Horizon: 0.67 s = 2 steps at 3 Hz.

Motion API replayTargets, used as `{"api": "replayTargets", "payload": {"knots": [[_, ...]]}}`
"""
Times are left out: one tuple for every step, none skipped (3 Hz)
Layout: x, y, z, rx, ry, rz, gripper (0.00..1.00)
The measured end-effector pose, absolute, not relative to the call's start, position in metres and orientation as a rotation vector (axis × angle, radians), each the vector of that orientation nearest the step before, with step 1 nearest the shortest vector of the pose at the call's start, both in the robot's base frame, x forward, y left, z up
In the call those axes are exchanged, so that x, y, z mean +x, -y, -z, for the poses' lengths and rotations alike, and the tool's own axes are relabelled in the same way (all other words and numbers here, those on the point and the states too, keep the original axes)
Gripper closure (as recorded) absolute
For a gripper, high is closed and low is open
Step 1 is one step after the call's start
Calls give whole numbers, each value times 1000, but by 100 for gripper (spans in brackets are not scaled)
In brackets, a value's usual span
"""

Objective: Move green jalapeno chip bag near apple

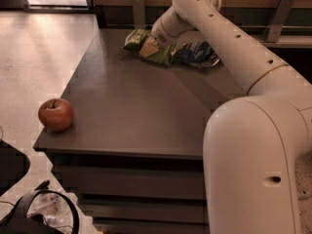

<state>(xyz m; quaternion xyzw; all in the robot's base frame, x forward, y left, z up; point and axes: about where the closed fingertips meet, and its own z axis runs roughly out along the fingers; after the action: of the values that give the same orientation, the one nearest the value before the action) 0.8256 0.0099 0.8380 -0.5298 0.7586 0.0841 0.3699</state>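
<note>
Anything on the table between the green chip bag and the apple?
Nothing: the camera view shows only bare table between the green chip bag and the apple. The gripper is at the bag, at the table's far end.

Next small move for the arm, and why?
Probably secure the green jalapeno chip bag before lifting: the gripper is on it at the far end of the table, beside the blue chip bag; the apple sits at the near left corner.
</note>
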Motion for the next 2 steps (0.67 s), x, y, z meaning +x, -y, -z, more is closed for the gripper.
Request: {"api": "replayTargets", "payload": {"knots": [[826,-13,-834,-1364,-1948,-220,88],[826,-14,-833,-1366,-1949,-222,100]]}}
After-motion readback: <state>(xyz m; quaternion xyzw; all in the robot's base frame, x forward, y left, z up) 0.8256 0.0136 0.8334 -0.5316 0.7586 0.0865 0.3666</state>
